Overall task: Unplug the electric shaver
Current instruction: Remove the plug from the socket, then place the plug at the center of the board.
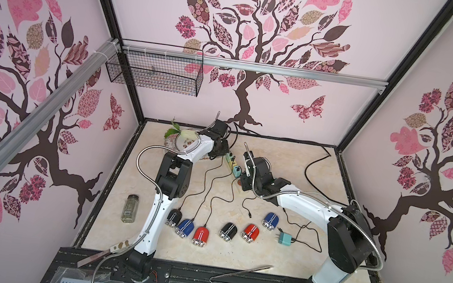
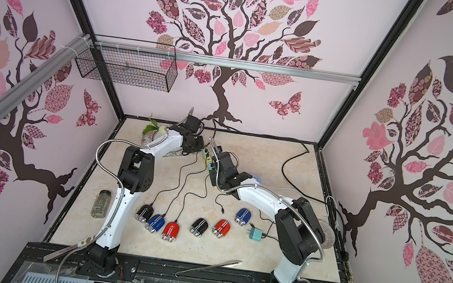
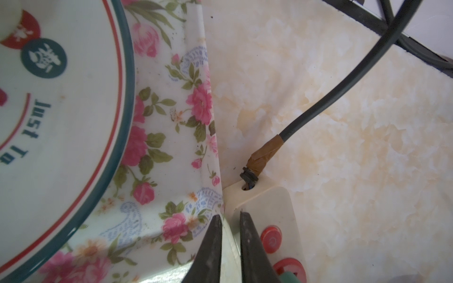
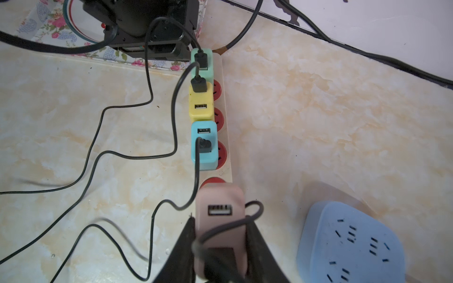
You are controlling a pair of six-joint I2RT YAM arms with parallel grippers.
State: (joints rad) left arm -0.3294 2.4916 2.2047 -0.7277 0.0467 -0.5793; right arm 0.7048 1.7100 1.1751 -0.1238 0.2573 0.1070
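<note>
The left pincer (image 3: 230, 215), slightly open, seemingly steadied the power strip (image 3: 267, 203) so the right pincer (image 4: 220, 221), clamped on the pink adapter (image 4: 219, 196), could pull it out.

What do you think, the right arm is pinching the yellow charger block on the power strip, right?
Not quite. The right arm has its jaws pinching the pink charger block above the power strip, not a yellow one. The right wrist view shows it.

Matt plastic pink charger (image 4: 220, 196), smooth tabletop (image 4: 318, 110)
</note>
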